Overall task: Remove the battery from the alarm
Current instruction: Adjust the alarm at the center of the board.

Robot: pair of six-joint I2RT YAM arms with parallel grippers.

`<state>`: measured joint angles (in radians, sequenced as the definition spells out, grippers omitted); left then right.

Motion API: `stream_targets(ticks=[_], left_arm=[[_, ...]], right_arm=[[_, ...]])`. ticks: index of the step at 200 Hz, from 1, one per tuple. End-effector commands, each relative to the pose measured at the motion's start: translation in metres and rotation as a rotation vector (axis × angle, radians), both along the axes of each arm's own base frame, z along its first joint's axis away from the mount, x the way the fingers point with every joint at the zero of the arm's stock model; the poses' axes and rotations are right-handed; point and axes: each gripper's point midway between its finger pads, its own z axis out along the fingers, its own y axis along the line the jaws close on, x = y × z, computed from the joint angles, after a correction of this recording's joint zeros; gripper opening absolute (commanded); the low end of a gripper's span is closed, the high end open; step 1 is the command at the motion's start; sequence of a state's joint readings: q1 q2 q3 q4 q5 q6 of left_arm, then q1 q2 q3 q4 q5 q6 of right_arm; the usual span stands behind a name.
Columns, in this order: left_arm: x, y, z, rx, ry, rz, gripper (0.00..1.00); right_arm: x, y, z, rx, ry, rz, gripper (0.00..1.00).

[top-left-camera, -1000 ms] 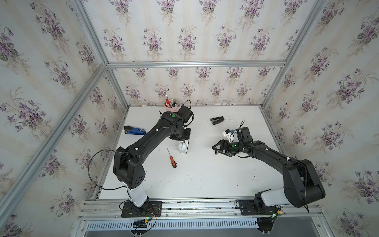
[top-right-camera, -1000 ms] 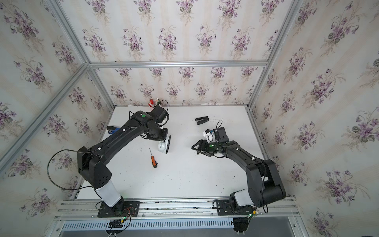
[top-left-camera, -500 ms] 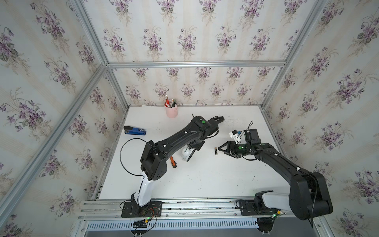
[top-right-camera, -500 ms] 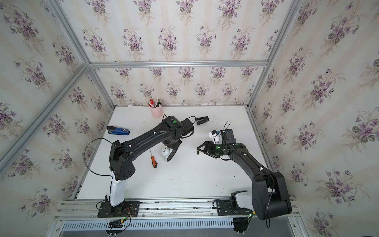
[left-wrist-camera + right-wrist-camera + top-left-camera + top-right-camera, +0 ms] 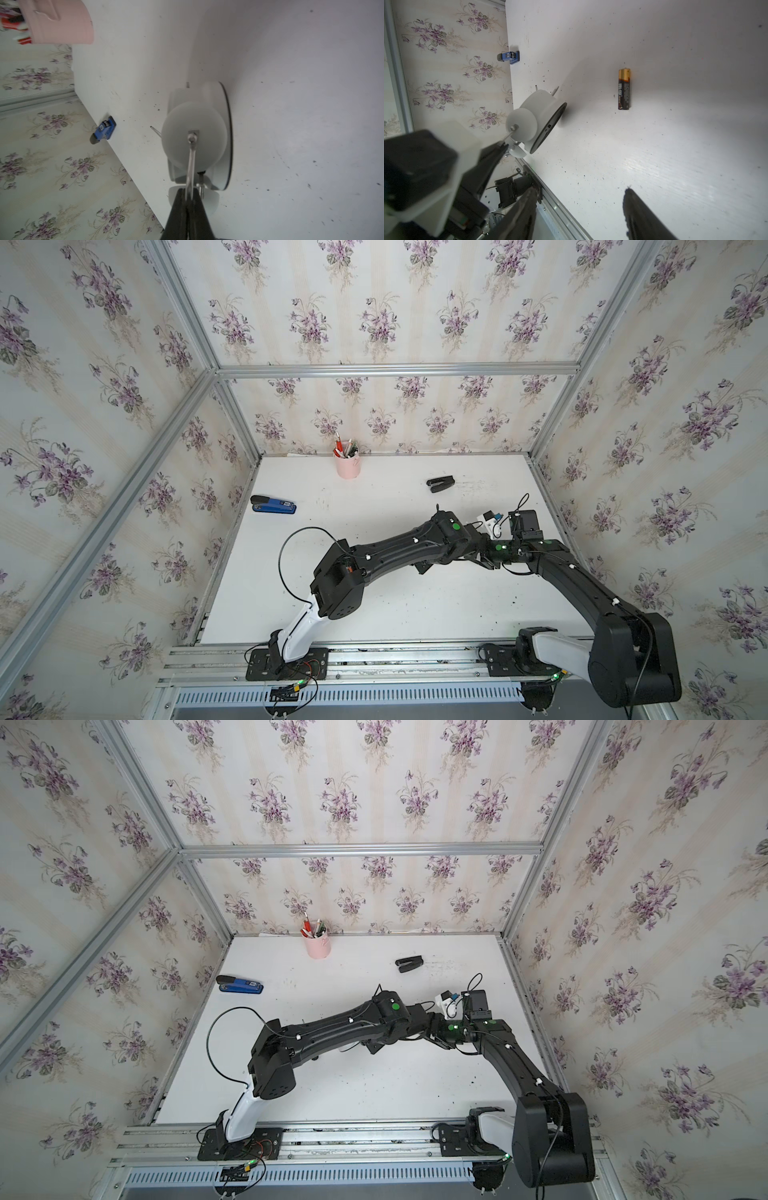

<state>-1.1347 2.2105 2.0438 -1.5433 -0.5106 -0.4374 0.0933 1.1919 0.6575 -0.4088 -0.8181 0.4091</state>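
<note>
Right wrist view: found the battery (image 5: 624, 89) lying loose on the white table (image 5: 685, 155), out of the clock (image 5: 544, 112) and well apart from its black back. Saw the left claw (image 5: 501, 148) pinching the clock's thin wire handle (image 5: 191, 162). Saw the right claw (image 5: 580, 188) spread wide and holding nothing, on the battery's side of the clock. Spotted a blue stapler (image 5: 508, 57) well apart from the clock, away from the battery.

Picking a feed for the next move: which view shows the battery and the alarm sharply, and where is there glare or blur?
Right wrist view: battery crisp, white glare on the table near it. Left wrist view: alarm soft and out of focus. Both top views: evenly lit, no glare.
</note>
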Motion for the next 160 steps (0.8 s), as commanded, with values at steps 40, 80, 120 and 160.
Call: stream_targets(ticks=[40, 80, 120, 160], left_arm=[[-0.04, -0.022, -0.035, -0.072, 0.033, -0.011, 0.08], [-0.054, -0.03, -0.061, -0.069, 0.084, -0.116, 0.08], [-0.057, -0.034, -0.086, -0.043, 0.113, -0.233, 0.07], [-0.049, -0.041, -0.096, 0.028, 0.117, -0.345, 0.05]], right_arm=[[0.003, -0.018, 0.016, -0.027, 0.02, -0.078, 0.69], [0.011, -0.035, 0.035, -0.05, 0.013, -0.139, 0.69], [0.016, -0.045, 0.048, -0.048, -0.008, -0.178, 0.7], [0.018, -0.048, 0.046, -0.047, 0.002, -0.192, 0.7]])
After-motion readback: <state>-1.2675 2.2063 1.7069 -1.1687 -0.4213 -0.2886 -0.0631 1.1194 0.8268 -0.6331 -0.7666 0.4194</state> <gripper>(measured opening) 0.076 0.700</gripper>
